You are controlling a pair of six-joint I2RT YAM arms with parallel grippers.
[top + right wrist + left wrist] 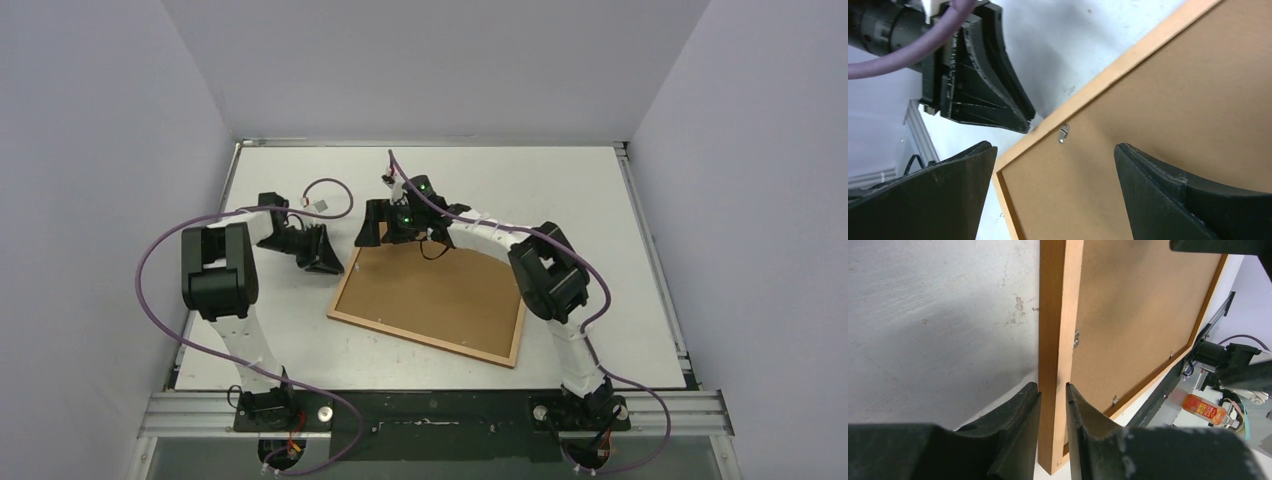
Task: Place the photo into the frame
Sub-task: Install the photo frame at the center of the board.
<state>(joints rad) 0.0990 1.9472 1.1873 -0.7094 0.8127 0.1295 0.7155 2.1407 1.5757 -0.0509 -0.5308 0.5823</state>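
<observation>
The frame [420, 340] lies face down on the table, its thin wooden rim around a plain brown backing sheet [435, 290]. The photo is hidden. My left gripper [333, 263] is at the frame's left side rail, short of the far corner. In the left wrist view its fingers [1053, 390] are shut on the frame's side rail [1055, 315], one on each face. My right gripper [388, 236] is open just above the far left corner. Its wide-apart fingers [1055, 150] straddle the backing sheet [1173, 100] and the rim [1118, 70], and hold nothing. The left gripper [983, 75] shows beside them.
Small metal tabs [1063, 133] hold the backing along the rim; three show in the left wrist view [1076, 338]. The left gripper's purple cable loops in the air above the white table. The metal mounting rail [430, 410] runs along the near edge.
</observation>
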